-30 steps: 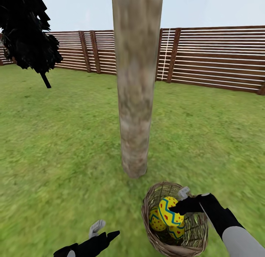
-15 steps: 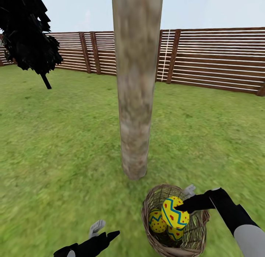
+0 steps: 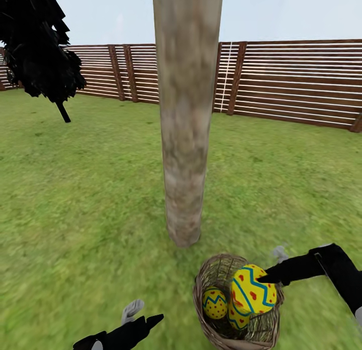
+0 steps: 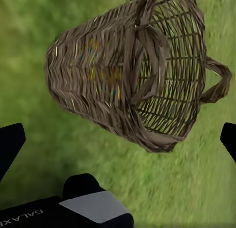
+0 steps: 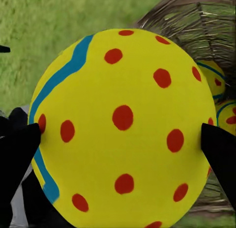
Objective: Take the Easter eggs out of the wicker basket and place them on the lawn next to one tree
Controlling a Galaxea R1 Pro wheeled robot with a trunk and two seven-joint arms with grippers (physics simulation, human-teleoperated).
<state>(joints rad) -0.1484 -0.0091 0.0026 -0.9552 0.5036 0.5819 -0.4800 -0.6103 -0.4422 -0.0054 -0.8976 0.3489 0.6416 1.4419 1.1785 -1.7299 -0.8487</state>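
Spotted egg [image 3: 253, 294] is gripped by right pincer [image 3: 269, 269] above wicker basket [image 3: 213, 272], lower right of frame; left pincer [image 3: 142, 313] is spread apart, empty

Yellow egg [image 5: 123, 125] with red dots and a blue band; brown open-weave wicker basket [image 4: 128, 71]; pale grey-brown mottled trunk [image 3: 185, 114]; green lawn [image 3: 90, 189]; brown slatted fence [image 3: 296, 81].

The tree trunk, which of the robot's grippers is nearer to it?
Right. The right gripper, clamped on an egg above the wicker basket, is just off the foot of the tree. The left gripper hangs lower, farther away over the lawn.
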